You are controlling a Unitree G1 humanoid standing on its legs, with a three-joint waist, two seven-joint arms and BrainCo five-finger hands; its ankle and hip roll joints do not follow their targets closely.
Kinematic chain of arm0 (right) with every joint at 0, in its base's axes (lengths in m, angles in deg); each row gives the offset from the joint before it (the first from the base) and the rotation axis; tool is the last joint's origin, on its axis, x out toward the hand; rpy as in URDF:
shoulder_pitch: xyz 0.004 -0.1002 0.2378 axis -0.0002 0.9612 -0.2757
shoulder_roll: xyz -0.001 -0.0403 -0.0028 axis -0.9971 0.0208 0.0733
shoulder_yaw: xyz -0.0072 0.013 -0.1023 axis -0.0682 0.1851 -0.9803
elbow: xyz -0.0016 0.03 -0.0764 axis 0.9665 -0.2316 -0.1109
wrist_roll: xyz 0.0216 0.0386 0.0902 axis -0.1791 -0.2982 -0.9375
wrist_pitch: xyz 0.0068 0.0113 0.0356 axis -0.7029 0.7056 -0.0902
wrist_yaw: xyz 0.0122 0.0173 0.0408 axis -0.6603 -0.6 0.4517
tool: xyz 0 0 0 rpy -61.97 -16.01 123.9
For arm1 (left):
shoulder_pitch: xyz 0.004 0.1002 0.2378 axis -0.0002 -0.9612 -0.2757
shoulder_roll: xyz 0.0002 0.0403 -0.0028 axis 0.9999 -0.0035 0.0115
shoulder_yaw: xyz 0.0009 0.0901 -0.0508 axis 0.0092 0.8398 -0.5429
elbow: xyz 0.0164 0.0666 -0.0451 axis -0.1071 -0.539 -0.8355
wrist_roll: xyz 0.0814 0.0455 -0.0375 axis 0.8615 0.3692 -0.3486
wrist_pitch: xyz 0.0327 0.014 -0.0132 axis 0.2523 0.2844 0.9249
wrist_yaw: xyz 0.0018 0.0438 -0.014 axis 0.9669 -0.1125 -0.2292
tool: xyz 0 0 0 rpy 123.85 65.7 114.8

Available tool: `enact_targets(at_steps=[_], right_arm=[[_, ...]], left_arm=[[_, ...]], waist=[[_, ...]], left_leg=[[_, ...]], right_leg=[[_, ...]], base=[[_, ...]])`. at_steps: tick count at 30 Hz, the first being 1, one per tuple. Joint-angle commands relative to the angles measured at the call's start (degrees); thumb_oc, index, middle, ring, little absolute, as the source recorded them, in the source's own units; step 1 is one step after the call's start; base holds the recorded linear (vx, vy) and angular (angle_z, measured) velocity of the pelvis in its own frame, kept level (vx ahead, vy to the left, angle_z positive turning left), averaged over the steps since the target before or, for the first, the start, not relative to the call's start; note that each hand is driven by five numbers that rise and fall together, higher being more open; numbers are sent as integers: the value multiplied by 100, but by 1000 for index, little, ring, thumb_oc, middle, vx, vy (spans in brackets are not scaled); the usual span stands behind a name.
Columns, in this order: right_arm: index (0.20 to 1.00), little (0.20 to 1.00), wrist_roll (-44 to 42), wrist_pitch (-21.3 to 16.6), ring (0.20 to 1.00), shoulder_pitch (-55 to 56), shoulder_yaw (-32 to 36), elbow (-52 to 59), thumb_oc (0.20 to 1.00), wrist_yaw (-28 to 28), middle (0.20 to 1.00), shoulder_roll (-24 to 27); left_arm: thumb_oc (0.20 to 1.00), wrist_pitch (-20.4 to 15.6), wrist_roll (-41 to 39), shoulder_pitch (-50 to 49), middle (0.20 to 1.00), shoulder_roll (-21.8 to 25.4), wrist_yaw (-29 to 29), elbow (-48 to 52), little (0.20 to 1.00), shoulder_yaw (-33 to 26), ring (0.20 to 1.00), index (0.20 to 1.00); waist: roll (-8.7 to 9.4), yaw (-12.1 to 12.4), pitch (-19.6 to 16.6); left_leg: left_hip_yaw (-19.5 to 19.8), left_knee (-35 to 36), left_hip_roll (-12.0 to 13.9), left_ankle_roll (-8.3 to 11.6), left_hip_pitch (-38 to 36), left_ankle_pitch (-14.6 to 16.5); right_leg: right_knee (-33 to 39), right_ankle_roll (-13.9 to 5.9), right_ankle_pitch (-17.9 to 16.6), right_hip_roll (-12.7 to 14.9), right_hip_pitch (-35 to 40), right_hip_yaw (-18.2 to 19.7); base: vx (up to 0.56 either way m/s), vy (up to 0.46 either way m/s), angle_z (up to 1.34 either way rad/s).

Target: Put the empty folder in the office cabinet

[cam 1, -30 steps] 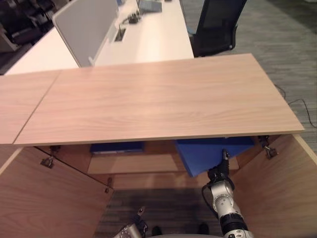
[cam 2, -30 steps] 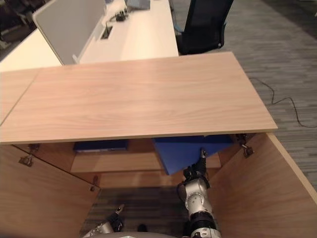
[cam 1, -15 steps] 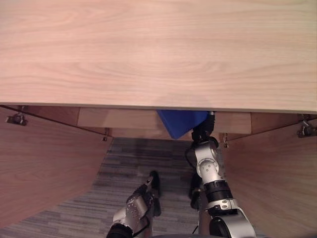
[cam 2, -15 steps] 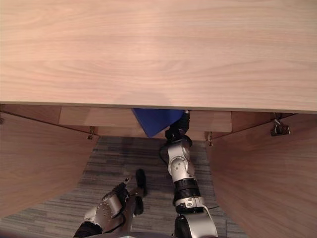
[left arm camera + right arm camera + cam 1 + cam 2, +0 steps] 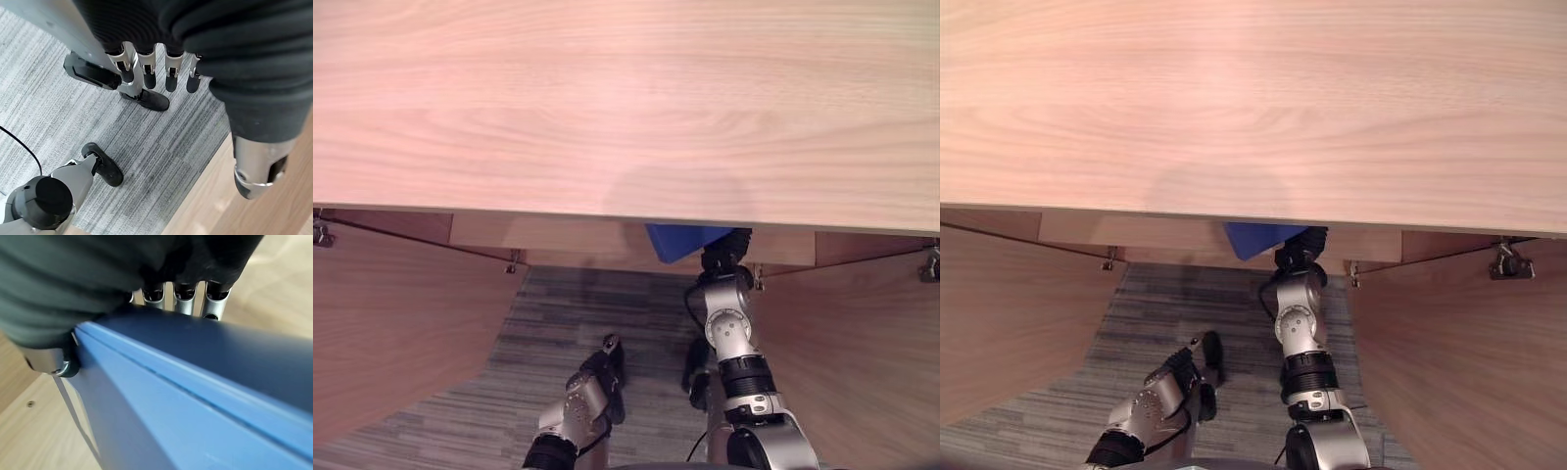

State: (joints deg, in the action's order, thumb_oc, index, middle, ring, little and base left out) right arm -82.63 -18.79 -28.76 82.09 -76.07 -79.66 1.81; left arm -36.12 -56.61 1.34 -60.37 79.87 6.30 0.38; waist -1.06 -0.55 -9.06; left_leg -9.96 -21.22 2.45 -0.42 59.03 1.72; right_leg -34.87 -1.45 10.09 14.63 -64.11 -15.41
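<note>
the left hand (image 5: 585,396) hangs low over the grey carpet (image 5: 558,323), fingers (image 5: 146,68) relaxed and straight, holding nothing. to its right, the right hand (image 5: 724,257) reaches under the cabinet's wooden top (image 5: 626,98), fingers on one side of the blue folder (image 5: 683,240) and thumb on the other, pinching it. the folder sits partly inside the opening, a corner showing. it could catch on the shelf edge or slip from this thin pinch if pushed at an angle.

An office. A light wood-grain cabinet top (image 5: 626,98) spans the upper half of the frame, open wooden cabinet doors (image 5: 401,313) stand at lower left and right, and grey striped carpet (image 5: 607,313) covers the floor at bottom center.
</note>
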Motion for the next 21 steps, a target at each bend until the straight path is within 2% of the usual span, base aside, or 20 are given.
enact_targets(at_steps=[1, 11, 13, 14, 15, 17, 18, 21], right_arm=[[200, 200, -338, -449, 200, -914, 271, 682, 200, 140, 200, -1470], [200, 200, -504, -806, 200, -1702, 600, 729, 200, -243, 200, -1556], [200, 200, -522, -960, 200, -2214, 877, 454, 200, -411, 200, -1557], [200, 200, -549, -1031, 200, -2470, 1054, 325, 200, -484, 200, -1536], [200, 200, -559, -1062, 200, -2593, 1104, 267, 200, -538, 200, -1542], [200, 200, -533, -1146, 200, -2941, 1265, 104, 200, -690, 200, -1516], [200, 200, -527, -1147, 200, -2990, 1298, 85, 200, -695, 200, -1508], [200, 200, -544, -1198, 200, -3410, 1466, -138, 200, -952, 200, -1534]], left_arm=[[1000, -8, 15, 90, 1000, -524, -14, -24, 1000, 191, 1000, 1000], [1000, 22, -79, 352, 1000, -592, 52, 504, 1000, 447, 1000, 1000], [1000, 58, -91, 386, 1000, -599, 81, 647, 1000, 520, 1000, 1000], [1000, 73, -102, 412, 1000, -595, 103, 697, 1000, 537, 1000, 1000], [1000, 81, -135, 430, 1000, -611, 124, 735, 1000, 534, 1000, 1000], [1000, 114, -180, 436, 1000, -600, 172, 820, 1000, 560, 1000, 1000], [1000, 119, -185, 455, 1000, -592, 180, 827, 1000, 563, 1000, 1000], [1000, 153, -176, 483, 1000, -544, 233, 865, 1000, 564, 1000, 1000]], waist=[[142, 7, 152], [60, 60, 334], [31, 93, 396], [8, 109, 471], [-3, 127, 452], [-31, 156, 553], [-15, 165, 526], [-33, 203, 590]], left_leg=[[136, -823, 34, 105, 123, 782], [120, -1245, 85, 105, 734, 856], [120, -1270, 87, 95, 841, 834], [169, -1295, 82, 100, 950, 722], [103, -1298, 106, 101, 925, 805], [162, -1289, 86, 99, 1037, 684], [101, -1295, 107, 99, 996, 778], [114, -1282, 99, 97, 1065, 743]], right_leg=[[22, -329, 228, -220, 171, -123], [-575, -324, 401, -52, -506, -78], [-632, -314, 376, -29, -635, -58], [-633, -309, 278, -41, -721, 8], [-675, -314, 366, 2, -704, -71], [-677, -310, 261, -21, -823, 16], [-704, -313, 349, 12, -789, -57], [-723, -307, 327, 18, -867, -44]], base=[[55, -21, 6], [-9, -14, 3], [-51, -34, 0], [0, 0, 0], [-36, -15, -1], [0, 0, 0], [0, 0, 0], [17, -6, 0]])
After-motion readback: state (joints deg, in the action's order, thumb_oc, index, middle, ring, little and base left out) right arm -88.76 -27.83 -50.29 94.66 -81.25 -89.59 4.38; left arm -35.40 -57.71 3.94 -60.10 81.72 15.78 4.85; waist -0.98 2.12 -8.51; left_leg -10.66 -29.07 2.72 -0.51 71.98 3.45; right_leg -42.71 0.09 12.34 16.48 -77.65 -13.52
